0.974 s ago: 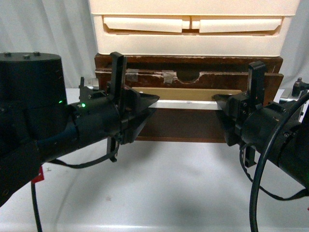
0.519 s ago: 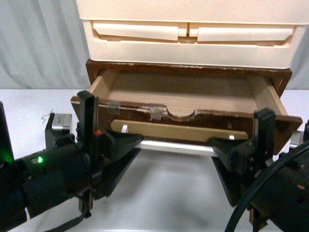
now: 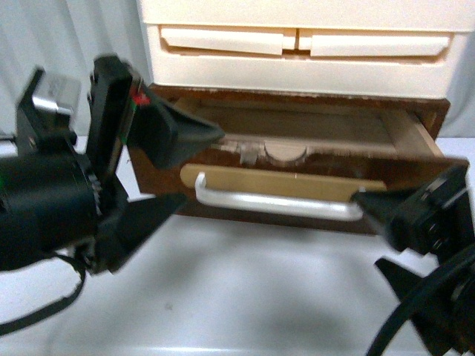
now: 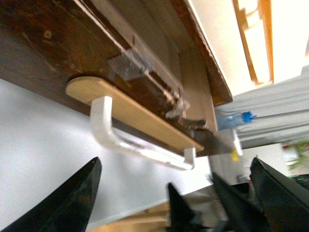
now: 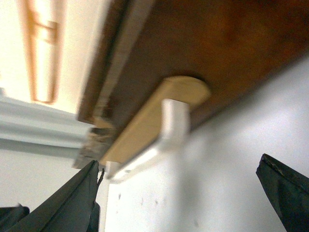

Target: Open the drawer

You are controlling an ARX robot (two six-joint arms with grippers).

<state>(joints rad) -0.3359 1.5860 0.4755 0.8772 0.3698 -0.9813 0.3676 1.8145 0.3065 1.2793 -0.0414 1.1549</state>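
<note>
The dark brown wooden drawer [image 3: 223,189] stands pulled out of its case, its inside showing. Its white bar handle [image 3: 278,202] on the tan oval plate [image 3: 282,182] is free. The semicircular notch [image 3: 286,152] and tape scraps are on the top edge. My left gripper [image 3: 202,167] is open at the drawer's left end, turned so one finger is above the other, holding nothing. My right gripper [image 3: 367,230] is open by the handle's right end, off it. The handle also shows in the left wrist view [image 4: 130,145] and in the right wrist view [image 5: 164,135], beyond the open jaws.
Cream plastic drawers [image 3: 297,44] are stacked on top of the wooden case. The white table [image 3: 260,297] lies in front of the drawer. Grey curtain hangs behind. Black cables trail from both arms.
The drawer has gone from nearly closed to pulled out. Both grippers have come off the handle's ends. The left gripper has risen and turned.
</note>
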